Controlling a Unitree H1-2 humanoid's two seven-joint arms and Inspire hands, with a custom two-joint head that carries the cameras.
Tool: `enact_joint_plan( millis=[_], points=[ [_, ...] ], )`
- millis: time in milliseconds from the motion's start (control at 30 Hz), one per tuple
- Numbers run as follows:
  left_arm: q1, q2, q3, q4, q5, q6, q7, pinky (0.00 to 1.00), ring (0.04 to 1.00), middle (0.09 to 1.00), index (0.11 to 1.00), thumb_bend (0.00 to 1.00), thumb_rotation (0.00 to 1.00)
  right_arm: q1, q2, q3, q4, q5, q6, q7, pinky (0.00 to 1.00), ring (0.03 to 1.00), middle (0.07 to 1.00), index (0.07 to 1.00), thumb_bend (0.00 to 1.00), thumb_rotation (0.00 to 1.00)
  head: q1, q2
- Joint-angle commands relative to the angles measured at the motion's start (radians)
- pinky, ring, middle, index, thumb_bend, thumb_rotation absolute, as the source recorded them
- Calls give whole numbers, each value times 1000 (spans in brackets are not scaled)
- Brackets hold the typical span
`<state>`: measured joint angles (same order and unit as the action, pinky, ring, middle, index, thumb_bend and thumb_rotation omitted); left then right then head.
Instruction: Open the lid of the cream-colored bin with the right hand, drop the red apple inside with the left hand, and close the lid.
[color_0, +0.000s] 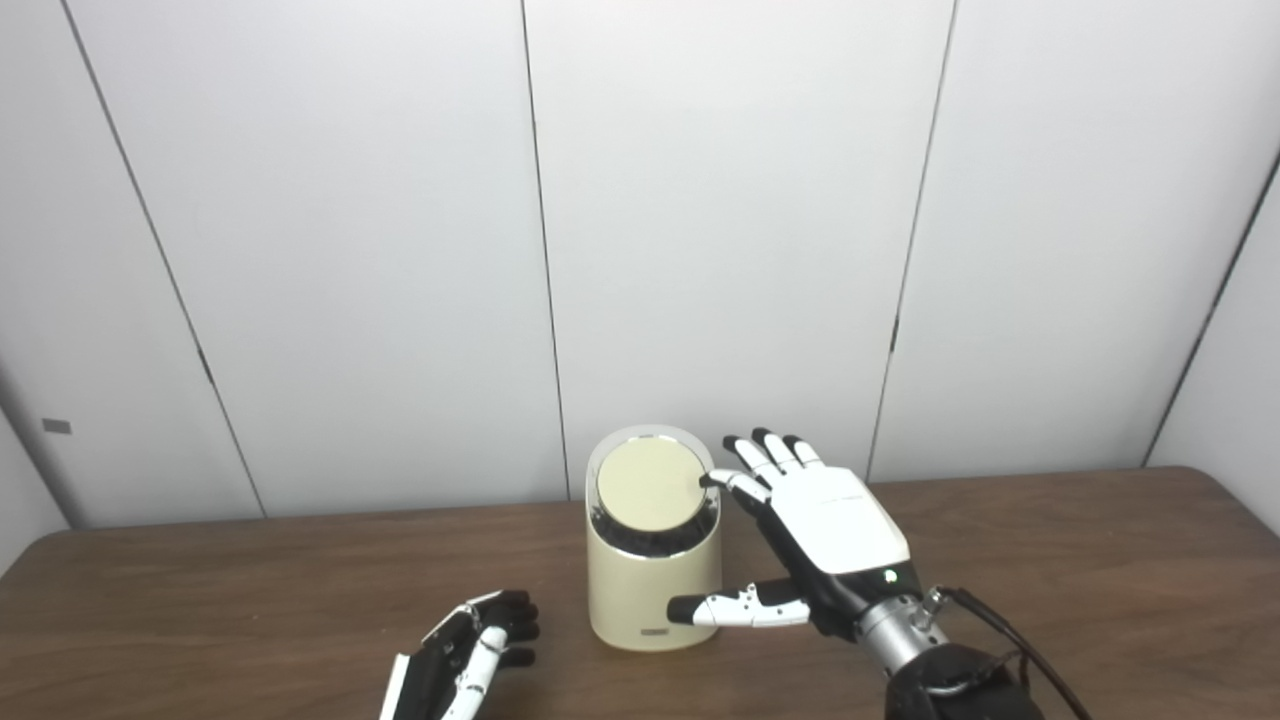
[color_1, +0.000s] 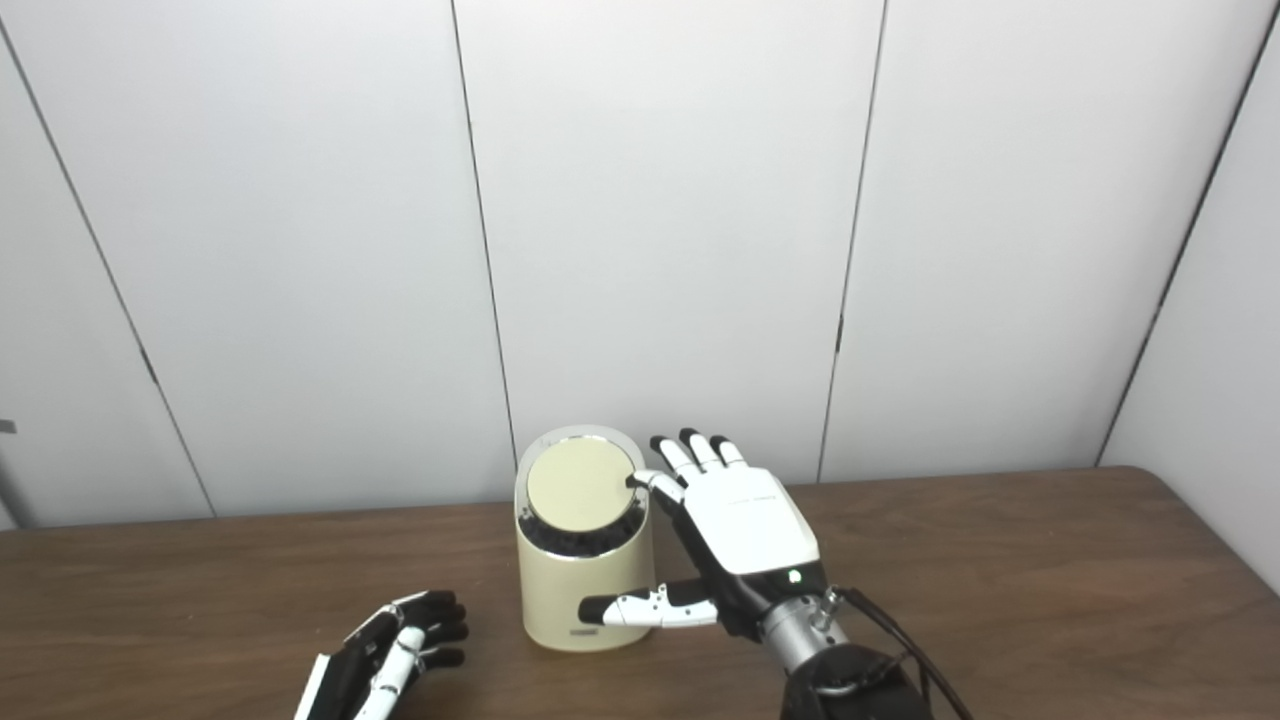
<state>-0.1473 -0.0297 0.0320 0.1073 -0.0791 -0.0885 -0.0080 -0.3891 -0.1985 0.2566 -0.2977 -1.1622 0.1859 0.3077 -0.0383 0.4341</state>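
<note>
The cream-colored bin (color_0: 652, 585) stands upright on the table, left of center. Its round lid (color_0: 651, 485) is tilted toward me inside a white rim, with a dark gap under its lower edge. My right hand (color_0: 825, 530) is open just right of the bin, fingers spread. One fingertip (color_0: 712, 481) touches the lid's right edge, and the thumb (color_0: 722, 608) reaches across the front of the bin's wall. My left hand (color_0: 470, 645) is held above the table at the front left of the bin, palm up, fingers loosely curled around nothing. No red apple shows in either view.
The brown wooden table (color_0: 1080, 580) runs from edge to edge, with bare wood to the right of my right arm. White wall panels (color_0: 730, 220) rise right behind the table. A black cable (color_0: 1010, 640) trails from my right wrist.
</note>
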Motion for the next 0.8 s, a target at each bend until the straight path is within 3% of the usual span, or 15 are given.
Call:
enact_joint_plan(
  millis=[0, 233, 367, 533, 567, 633, 767],
  points=[
    [-13, 4, 1, 2, -6, -10, -6, 634, 677, 679, 663, 382, 526, -26, -1, -18, -34, 12, -13, -46, 1000, 1000, 972, 905, 779, 927, -1, 1],
    [-11, 6, 3, 3, -10, -9, -10, 634, 682, 681, 665, 392, 524, -1, -10, -48, 20, 61, -33, -149, 982, 1000, 979, 996, 788, 925, 0, -1],
    [-12, 7, 3, 6, -3, -14, -4, 651, 690, 678, 660, 384, 522, 48, -1, -87, 76, 170, -103, -296, 945, 990, 984, 1000, 761, 887, 0, -4],
    [-11, -3, 18, 7, 9, -34, 27, 679, 682, 657, 635, 353, 403, 117, 23, -138, 184, 326, -215, -470, 795, 907, 955, 974, 564, 802, -2, -3],
    [-11, -3, 19, 5, 14, -28, 31, 670, 675, 652, 628, 329, 368, 136, 28, -143, 195, 340, -229, -500, 790, 895, 925, 928, 529, 750, -3, -4],
    [-9, -1, 19, 1, 19, -17, 36, 652, 670, 649, 624, 268, 288, 163, 39, -151, 216, 366, -259, -559, 746, 842, 837, 806, 476, 553, -4, -2],
    [-5, 4, 18, -9, 24, -11, 45, 655, 676, 655, 637, 237, 238, 218, 58, -163, 280, 449, -353, -657, 629, 755, 753, 711, 383, 329, -5, -1]
  ],
)
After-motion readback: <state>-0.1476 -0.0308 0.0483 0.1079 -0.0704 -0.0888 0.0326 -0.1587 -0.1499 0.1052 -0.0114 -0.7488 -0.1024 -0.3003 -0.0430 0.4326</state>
